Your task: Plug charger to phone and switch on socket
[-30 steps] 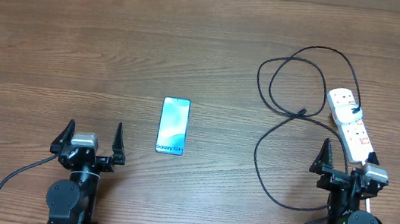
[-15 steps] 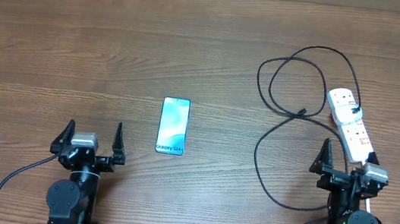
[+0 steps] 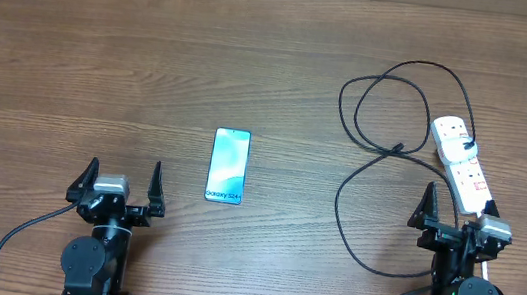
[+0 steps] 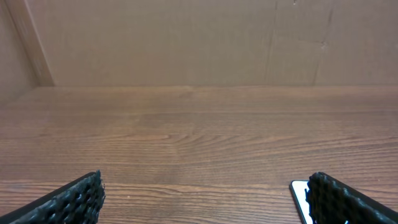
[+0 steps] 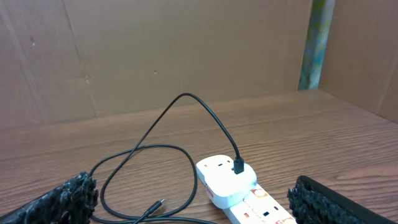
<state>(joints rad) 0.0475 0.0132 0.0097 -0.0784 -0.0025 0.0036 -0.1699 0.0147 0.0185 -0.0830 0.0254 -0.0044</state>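
— Nothing has moved since the earlier overhead frames: both arms, the cable and the handset sit exactly where they were. Confirm?

— Confirmed. Left gripper parked at the near edge of the table, jaws spread as wide as they go, nothing between them. Right gripper likewise fully spread and empty.

— Location of the phone?

— Flat on the wood, screen up, long axis running away from the arms. It lies just ahead of the left gripper and a little to its right; only one corner shows past the right-hand finger in the left wrist view. No contact with either arm.

— Charger?

— Black cable looped loosely on the right half of the table. Its adapter is seated in the second outlet from the far end of the socket. The connector tip lies free on the wood, between socket and phone, well apart from the phone.

— Socket position?

— White strip, angled, directly ahead of the right gripper; its near end passes under that gripper's right finger as seen from overhead. Contact there cannot be judged. Switch positions: too small to read.
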